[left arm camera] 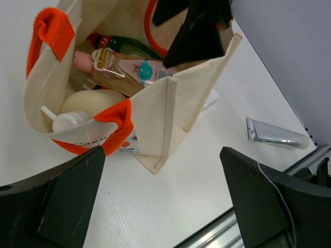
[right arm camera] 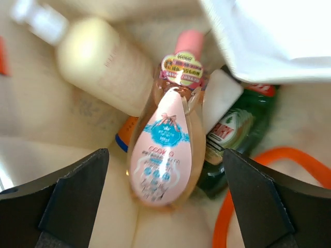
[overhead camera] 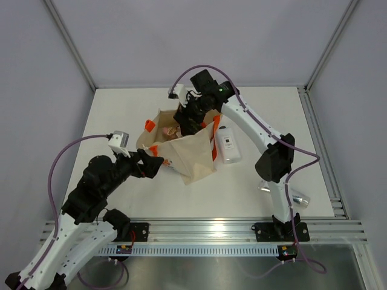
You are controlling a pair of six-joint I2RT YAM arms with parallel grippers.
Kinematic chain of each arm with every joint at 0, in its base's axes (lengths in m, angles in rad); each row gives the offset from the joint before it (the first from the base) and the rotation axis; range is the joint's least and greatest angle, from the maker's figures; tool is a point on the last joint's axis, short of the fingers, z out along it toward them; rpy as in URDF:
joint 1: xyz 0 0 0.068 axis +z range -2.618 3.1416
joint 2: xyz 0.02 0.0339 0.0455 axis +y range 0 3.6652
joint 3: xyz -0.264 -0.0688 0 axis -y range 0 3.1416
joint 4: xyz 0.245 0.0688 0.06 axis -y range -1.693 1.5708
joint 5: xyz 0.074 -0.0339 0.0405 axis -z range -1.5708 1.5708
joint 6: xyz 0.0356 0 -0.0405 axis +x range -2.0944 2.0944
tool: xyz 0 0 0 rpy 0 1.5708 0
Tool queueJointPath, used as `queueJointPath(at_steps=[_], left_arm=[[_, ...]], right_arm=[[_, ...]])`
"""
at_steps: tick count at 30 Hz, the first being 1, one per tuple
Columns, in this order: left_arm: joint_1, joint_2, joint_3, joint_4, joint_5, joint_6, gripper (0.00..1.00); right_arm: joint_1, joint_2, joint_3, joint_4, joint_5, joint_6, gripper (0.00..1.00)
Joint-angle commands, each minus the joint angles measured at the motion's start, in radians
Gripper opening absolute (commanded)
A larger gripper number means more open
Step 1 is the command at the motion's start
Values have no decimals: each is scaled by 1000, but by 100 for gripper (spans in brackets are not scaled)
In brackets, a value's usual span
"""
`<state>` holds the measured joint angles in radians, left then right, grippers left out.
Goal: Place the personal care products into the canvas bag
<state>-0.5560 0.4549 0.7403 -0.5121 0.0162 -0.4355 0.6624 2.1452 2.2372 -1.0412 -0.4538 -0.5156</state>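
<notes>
The canvas bag [overhead camera: 192, 156] stands open mid-table with orange handles. My right gripper [overhead camera: 188, 122] is open and reaches into its mouth. In the right wrist view its jaws [right arm camera: 165, 204] stand wide apart over the pink bottle [right arm camera: 165, 147], not touching it. Beside that lie the beige bottle [right arm camera: 101, 62], the white cylinder [right arm camera: 220, 98], the small green item [right arm camera: 235, 137] and the orange bottle with blue cap [right arm camera: 124, 138]. My left gripper [overhead camera: 155, 164] is open and empty at the bag's near-left side [left arm camera: 155, 119]. The white flat bottle [overhead camera: 228, 144] lies right of the bag. The silver tube [left arm camera: 276, 133] lies on the table.
The silver tube [overhead camera: 295, 196] is partly hidden behind the right arm's lower link near the table's front right. A metal rail [overhead camera: 205, 228] runs along the near edge. Grey walls enclose the table on three sides.
</notes>
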Motion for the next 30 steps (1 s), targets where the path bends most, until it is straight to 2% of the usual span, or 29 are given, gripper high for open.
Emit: queueJointPath(at_steps=[1,5,6,8,9,10,11,12,15,18,25,30], left_arm=[[1,65,51,67,97,-28,99],[1,82,59,66,123,-19,99],[1,77,60,63,125,-14,99],[1,59,53,58,120,-5,99],[1,50,48,58,113,-5,99],[1,42,44,57,110,-3,99],[1,27,31,60,105,-5,99],[-1,21,25,61,102,-8,99],[1,1,-2,73,97,-20,99],[1,-1,-16,86,102,-35,99],[1,-28,-39,76,94,-58,99],[1,-36,-48,64,82,-55,99]], right_arm=[[-44,-200,67,12,-2,106,99],[-150,-372,-91,162,-20,254,100],[-179,-419,-210,252,-28,290,99],[-250,-548,-353,349,68,423,99],[-257,-586,-498,428,122,446,99],[-259,-657,-574,472,255,468,100],[-259,-683,-717,515,314,509,99],[-261,-720,-781,568,413,558,100],[-267,-743,-963,634,390,623,100],[-274,-714,-1047,699,349,647,99],[-323,-498,-998,655,228,703,99],[-322,-374,-975,658,207,718,100]])
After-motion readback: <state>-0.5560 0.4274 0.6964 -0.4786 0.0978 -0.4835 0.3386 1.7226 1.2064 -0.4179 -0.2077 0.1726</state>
